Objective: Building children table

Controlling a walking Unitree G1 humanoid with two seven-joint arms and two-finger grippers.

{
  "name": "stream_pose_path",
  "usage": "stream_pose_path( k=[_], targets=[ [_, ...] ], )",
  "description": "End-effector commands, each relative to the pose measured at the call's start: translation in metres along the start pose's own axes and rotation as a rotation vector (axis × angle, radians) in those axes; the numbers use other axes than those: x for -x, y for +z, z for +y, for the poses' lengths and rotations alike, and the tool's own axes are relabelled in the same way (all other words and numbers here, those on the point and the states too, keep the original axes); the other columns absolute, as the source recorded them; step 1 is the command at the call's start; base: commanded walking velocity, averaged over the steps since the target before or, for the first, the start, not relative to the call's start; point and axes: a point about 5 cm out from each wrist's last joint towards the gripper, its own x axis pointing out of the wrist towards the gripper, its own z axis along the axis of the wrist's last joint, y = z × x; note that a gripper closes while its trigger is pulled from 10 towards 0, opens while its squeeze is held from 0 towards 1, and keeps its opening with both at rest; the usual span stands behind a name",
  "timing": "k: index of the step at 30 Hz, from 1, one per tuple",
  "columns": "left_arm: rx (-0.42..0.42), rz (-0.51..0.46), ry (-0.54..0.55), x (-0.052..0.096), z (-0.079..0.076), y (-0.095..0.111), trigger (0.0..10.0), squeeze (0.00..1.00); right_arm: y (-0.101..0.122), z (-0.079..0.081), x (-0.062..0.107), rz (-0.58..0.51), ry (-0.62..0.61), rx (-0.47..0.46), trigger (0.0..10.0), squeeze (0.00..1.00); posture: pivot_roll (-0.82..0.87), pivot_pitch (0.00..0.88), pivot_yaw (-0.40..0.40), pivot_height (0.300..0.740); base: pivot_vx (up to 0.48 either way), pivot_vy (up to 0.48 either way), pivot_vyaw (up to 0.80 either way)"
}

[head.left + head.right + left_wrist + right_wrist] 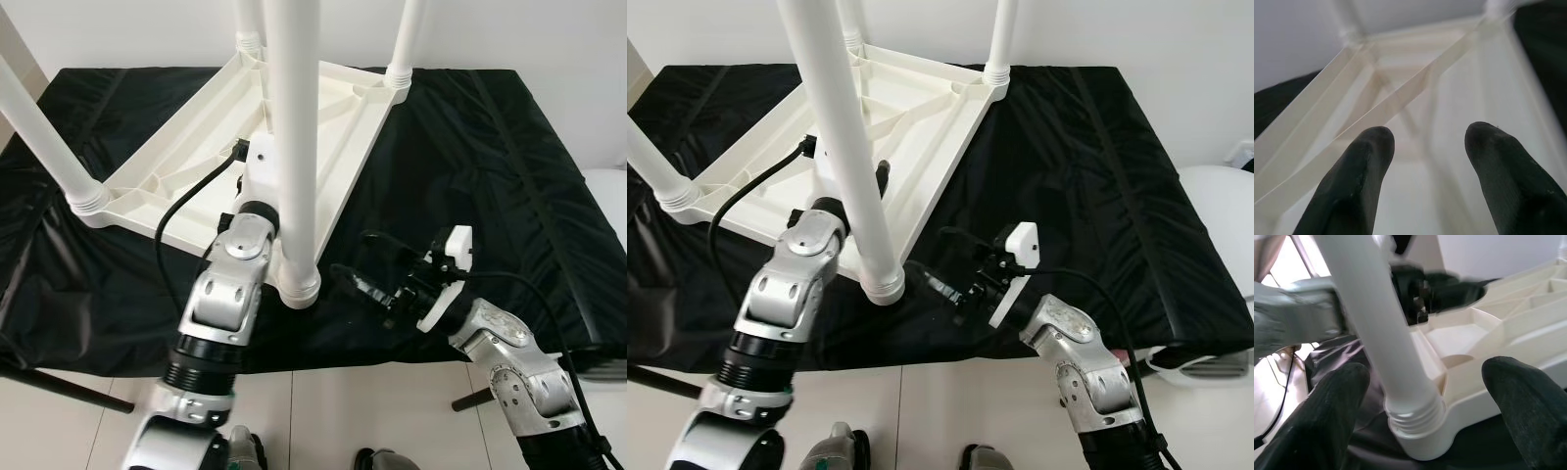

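Both silver arms reach in from below. Left gripper (1422, 161), fingers spread and holding nothing, sits over the ribbed underside of the upturned white table (176, 166) on the black-covered surface (490, 166). Right gripper (1425, 406), fingers wide, sits just short of the near leg (291, 147) at its screw socket.

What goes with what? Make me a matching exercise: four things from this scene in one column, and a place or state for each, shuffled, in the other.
Column one:
1. left end effector
2. right end effector
3. white tabletop
4. black cloth

Column two:
A. lying upside down with its legs pointing up
B. open beside the nearest leg's base
C. spread beneath the whole assembly
D. open over the ribbed underside

Pairs: 1-D, 2-B, 3-A, 4-C
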Motion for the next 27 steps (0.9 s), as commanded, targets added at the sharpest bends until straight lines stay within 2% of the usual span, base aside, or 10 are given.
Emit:
stream_pose_path(
  k=[1,2,3,4,5,6,7,10,17,27],
  targets=[
    [-0.024,0.057,0.057,0.004,0.018,-0.014,10.0,0.00,0.001,0.004,-0.003,0.005,0.040,-0.014,10.0,0.00,0.10,0.160,0.005,0.740,0.000,0.000,0.00],
    [-0.026,0.067,0.091,0.010,0.036,-0.019,10.0,0.00,0.002,0.004,-0.006,0.004,0.054,-0.017,10.0,0.00,0.12,0.159,-0.012,0.740,0.000,0.000,0.00],
    [-0.026,0.067,0.091,0.010,0.036,-0.019,10.0,0.00,0.002,0.004,-0.006,0.004,0.054,-0.017,10.0,0.00,0.12,0.159,-0.012,0.740,0.000,0.000,0.00],
    [-0.035,0.062,0.118,0.017,0.054,-0.021,10.0,0.00,0.003,0.004,-0.008,0.002,0.069,-0.024,10.0,0.00,0.12,0.158,-0.024,0.740,0.000,0.000,0.00],
    [-0.035,0.062,0.118,0.017,0.054,-0.021,10.0,0.00,0.003,0.004,-0.008,0.002,0.069,-0.024,10.0,0.00,0.12,0.158,-0.024,0.740,0.000,0.000,0.00],
    [-0.042,0.057,0.135,0.023,0.067,-0.021,10.0,0.00,0.004,0.004,-0.009,0.005,0.087,-0.033,10.0,0.00,0.13,0.157,-0.033,0.740,0.000,0.000,0.00],
    [-0.042,0.057,0.135,0.023,0.067,-0.021,10.0,0.00,0.004,0.004,-0.009,0.005,0.087,-0.033,10.0,0.00,0.13,0.157,-0.033,0.740,0.000,0.000,0.00],
    [-0.091,0.035,0.164,0.035,0.091,-0.017,10.0,0.00,0.003,0.004,-0.012,0.022,0.142,-0.050,10.0,0.00,0.15,0.154,-0.054,0.740,0.000,0.000,0.00],
    [-0.085,0.016,0.178,0.040,0.101,-0.013,10.0,0.00,0.004,0.002,-0.016,0.030,0.171,-0.046,10.0,0.00,0.16,0.152,-0.068,0.740,0.000,0.000,0.00],
    [-0.004,-0.058,0.103,0.044,0.093,0.003,10.0,0.00,0.010,0.010,-0.047,-0.075,0.137,-0.053,10.0,0.00,0.17,0.151,-0.097,0.740,0.000,0.000,0.00]
  ],
)
